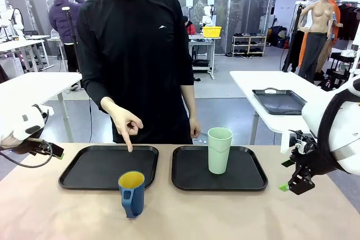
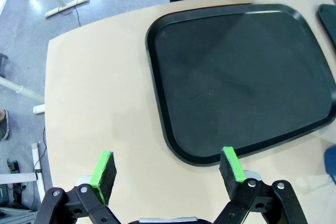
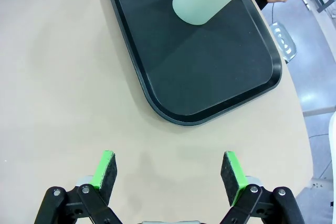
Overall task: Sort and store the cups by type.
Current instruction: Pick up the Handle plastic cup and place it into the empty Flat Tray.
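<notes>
A tall pale mint-green tumbler (image 1: 219, 150) stands upright on the right black tray (image 1: 191, 178); the right wrist view shows its base (image 3: 205, 1) on that tray (image 3: 210, 72). A dark blue mug (image 1: 131, 193) with a yellow inside stands on the bare tabletop just in front of the left black tray (image 1: 84, 170). My left gripper (image 2: 167, 169) hovers open over the table beside the left tray (image 2: 236, 72), holding nothing. My right gripper (image 3: 169, 170) is open over the table near the right tray's corner. In the front view the right gripper (image 1: 297, 181) hangs at the table's right edge.
A person in black stands at the far side, one hand (image 1: 125, 123) pointing a finger down at the left tray's far edge. The wooden tabletop (image 1: 225, 212) is bare in front of the right tray. Another table with a tray (image 1: 278, 100) stands behind on the right.
</notes>
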`<state>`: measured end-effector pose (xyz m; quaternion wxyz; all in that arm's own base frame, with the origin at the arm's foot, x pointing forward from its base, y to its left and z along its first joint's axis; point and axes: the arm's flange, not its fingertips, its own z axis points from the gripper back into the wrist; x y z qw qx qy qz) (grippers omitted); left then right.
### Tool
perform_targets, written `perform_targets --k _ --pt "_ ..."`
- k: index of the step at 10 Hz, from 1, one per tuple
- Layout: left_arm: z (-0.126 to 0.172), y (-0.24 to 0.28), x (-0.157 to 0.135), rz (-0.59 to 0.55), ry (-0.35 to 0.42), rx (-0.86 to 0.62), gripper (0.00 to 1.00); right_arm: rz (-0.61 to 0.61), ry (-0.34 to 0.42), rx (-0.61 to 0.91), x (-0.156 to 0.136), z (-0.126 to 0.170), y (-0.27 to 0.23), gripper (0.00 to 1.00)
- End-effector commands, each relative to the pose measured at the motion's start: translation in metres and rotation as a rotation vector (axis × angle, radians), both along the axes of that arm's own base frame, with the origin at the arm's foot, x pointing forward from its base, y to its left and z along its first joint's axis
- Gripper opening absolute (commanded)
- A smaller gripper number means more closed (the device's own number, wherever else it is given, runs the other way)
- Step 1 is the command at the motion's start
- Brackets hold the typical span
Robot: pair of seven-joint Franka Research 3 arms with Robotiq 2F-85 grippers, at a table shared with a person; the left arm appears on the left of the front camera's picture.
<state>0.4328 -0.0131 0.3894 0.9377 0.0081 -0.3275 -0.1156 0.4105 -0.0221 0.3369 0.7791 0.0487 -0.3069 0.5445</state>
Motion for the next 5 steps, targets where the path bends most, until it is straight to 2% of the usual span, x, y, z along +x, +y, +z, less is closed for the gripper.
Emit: perform_targets --k 1,4,5 --pt "0.006 0.003 0.001 -0.064 0.012 0.05 1.0 -0.007 -0.004 0.005 0.0 0.0 -0.001 1.0" --pt "0.017 0.008 -0.006 -0.298 0.121 0.28 1.0 -0.007 -0.004 0.005 0.0 0.0 -0.001 1.0" --pt "0.019 0.005 -0.013 -0.436 0.138 0.335 1.0 -0.007 -0.004 0.005 0.0 0.0 -0.001 1.0"
